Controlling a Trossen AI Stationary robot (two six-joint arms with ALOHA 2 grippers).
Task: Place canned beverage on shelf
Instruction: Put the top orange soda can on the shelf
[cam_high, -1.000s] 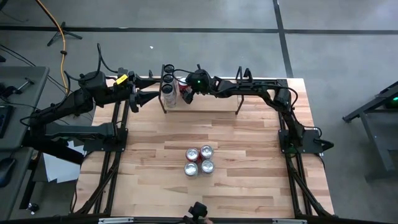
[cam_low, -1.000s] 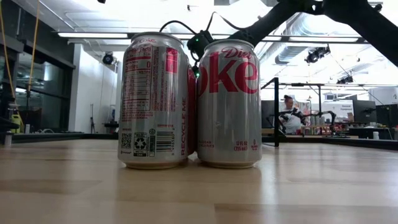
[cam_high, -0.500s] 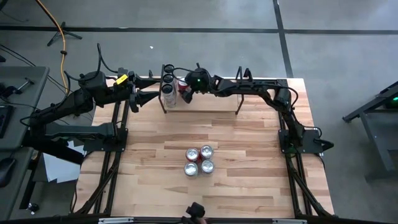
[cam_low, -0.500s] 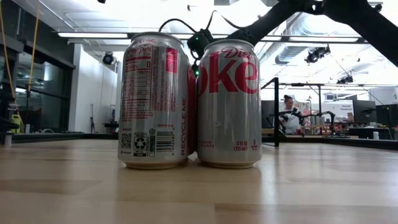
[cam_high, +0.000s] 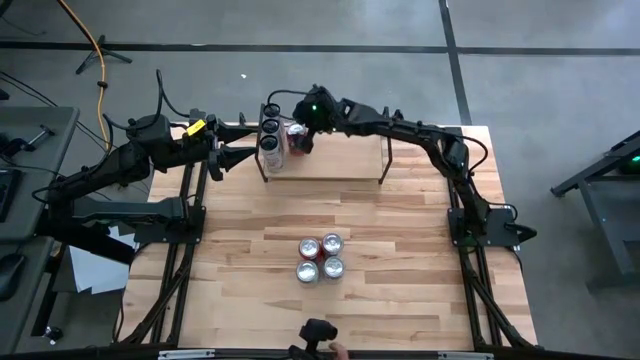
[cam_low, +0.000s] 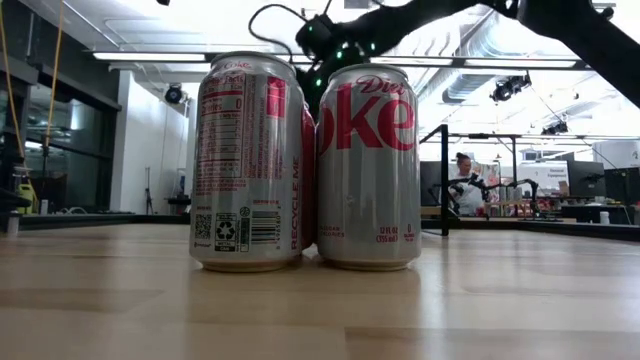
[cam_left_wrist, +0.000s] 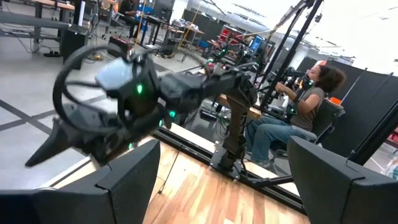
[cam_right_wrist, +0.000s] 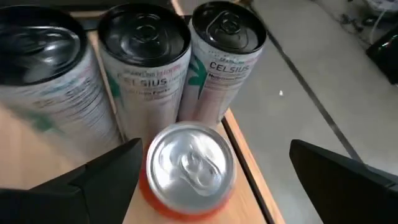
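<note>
Big open workshop with a grey concrete floor, and a pale wooden tabletop (cam_high: 400, 260) on a black frame in the middle of it. The right hand (cam_high: 300, 140) is up over the left end of the shelf (cam_high: 330, 165), and in its own wrist view the two fingers (cam_right_wrist: 106, 171) are spread wide to either side of a red can (cam_right_wrist: 188, 168) with a silver top, not touching it. So the canned beverage is standing upright on the shelf plank near its edge, and nothing's gripping it.

Right next to that can there are three tall slim cans (cam_right_wrist: 146, 68) with black lids, lined up in a row; two of them read Celsius, the third is too blurred to read. From overhead they show as a short column at the shelf's left end (cam_high: 269, 140), with the red can (cam_high: 297, 138) just beside them.

Further out, four more cans (cam_high: 320, 257) sit in a tight two-by-two cluster around the middle of the tabletop, well apart from the shelf. The low view shows two of them up front, silver Diet Coke cans (cam_low: 368, 165), touching side by side.

The left hand (cam_high: 240, 158) hangs off past the shelf's left end, fingers (cam_left_wrist: 127, 180) apart and holding nothing. One person (cam_left_wrist: 298, 118) is sitting in the background at another rig.
</note>
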